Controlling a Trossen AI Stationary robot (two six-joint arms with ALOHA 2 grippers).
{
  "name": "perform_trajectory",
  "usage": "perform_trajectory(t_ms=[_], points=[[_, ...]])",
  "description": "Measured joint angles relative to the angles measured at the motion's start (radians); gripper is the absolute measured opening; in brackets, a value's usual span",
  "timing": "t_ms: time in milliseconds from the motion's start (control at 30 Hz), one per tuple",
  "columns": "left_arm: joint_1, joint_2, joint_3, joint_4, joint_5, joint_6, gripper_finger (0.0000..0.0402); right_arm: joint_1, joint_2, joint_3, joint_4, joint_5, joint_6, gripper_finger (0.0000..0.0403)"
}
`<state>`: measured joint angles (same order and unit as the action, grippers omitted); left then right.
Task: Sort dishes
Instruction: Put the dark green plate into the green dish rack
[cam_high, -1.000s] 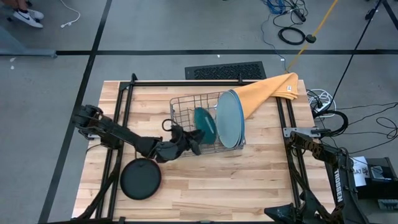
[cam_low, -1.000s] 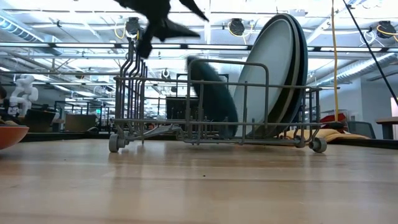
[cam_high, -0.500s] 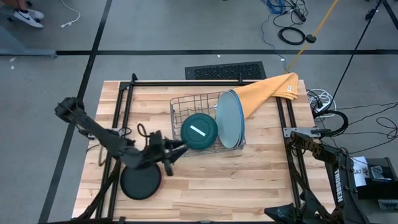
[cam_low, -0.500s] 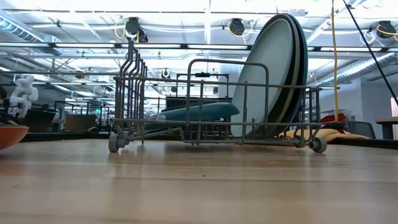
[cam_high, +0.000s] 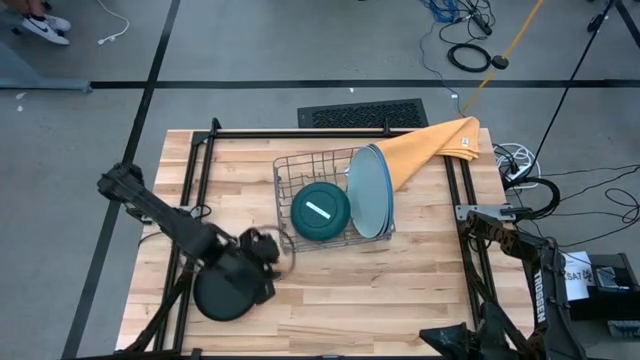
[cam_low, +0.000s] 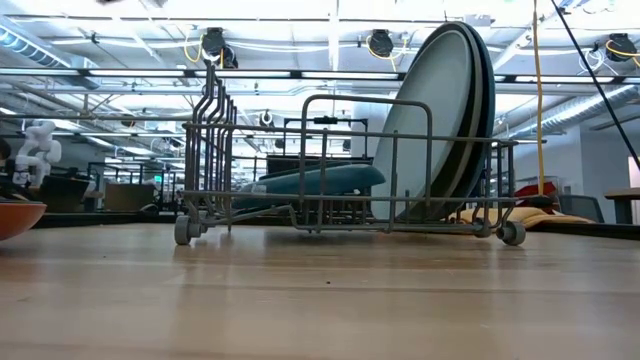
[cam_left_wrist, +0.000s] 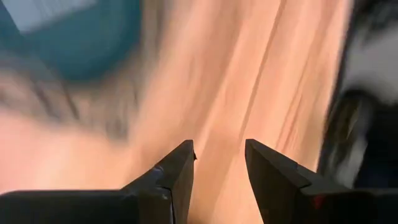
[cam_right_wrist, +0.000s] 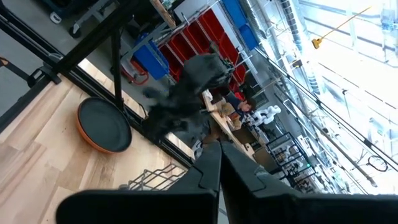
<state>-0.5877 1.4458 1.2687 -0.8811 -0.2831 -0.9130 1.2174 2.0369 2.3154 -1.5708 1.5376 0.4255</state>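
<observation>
Over the table's front-left, the left gripper (cam_high: 268, 250) hangs with fingers apart and empty, well above the table to the right of the black plate (cam_high: 225, 290), probably moving to take it next. Near it, the dark teal plate (cam_high: 320, 210) lies flat in the wire rack (cam_high: 283, 172), while the large plates (cam_high: 368, 192) stand on edge. Off to the side, the right gripper (cam_right_wrist: 220, 163) waits pinched together.

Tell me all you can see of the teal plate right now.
The teal plate is small, round, dark teal and glossy, with a white streak of glare on it. It lies flat inside the rack, resting across the wires rather than standing in a slot, beside the upright large plates. In the low view it sits level above the rack floor. No gripper touches it.
</observation>
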Motion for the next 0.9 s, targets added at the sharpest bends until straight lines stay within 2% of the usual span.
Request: perform_trajectory(t_ms=[67,100,200,333,433,567,667,800,900], points=[[-0.003,0.058,0.004,-0.080,0.111,-0.024,0.0145,-0.015,0.000,0.000,0.000,-0.011,0.000,0.0000],[-0.006,0.082,0.004,-0.090,0.131,-0.025,0.0145,-0.027,0.000,0.000,0.000,-0.019,0.001,0.0000],[-0.010,0.117,0.007,-0.055,0.064,0.002,0.0145,-0.085,0.000,0.000,0.000,-0.044,0.028,0.0000],[0.002,0.102,0.007,0.068,-0.030,0.085,0.0145,-0.217,0.000,0.000,0.005,-0.206,0.073,0.0000],[-0.009,0.044,0.009,0.149,-0.184,0.169,0.0145,-0.326,0.000,0.000,0.051,-0.338,0.078,0.0000],[-0.070,-0.040,0.009,0.216,-0.483,0.266,0.0145,-0.468,0.011,0.000,0.169,-0.495,0.023,0.0000],[-0.138,-0.102,0.009,0.246,-0.700,0.335,0.0145,-0.564,0.026,0.000,0.248,-0.660,-0.046,0.0000],[-0.226,-0.194,0.009,0.240,-0.748,0.350,0.0145,-0.678,0.036,0.000,0.280,-0.815,-0.052,0.0000],[-0.313,-0.247,0.009,0.248,-0.852,0.346,0.0145,-0.768,0.041,0.000,0.281,-0.944,-0.025,0.0000]])
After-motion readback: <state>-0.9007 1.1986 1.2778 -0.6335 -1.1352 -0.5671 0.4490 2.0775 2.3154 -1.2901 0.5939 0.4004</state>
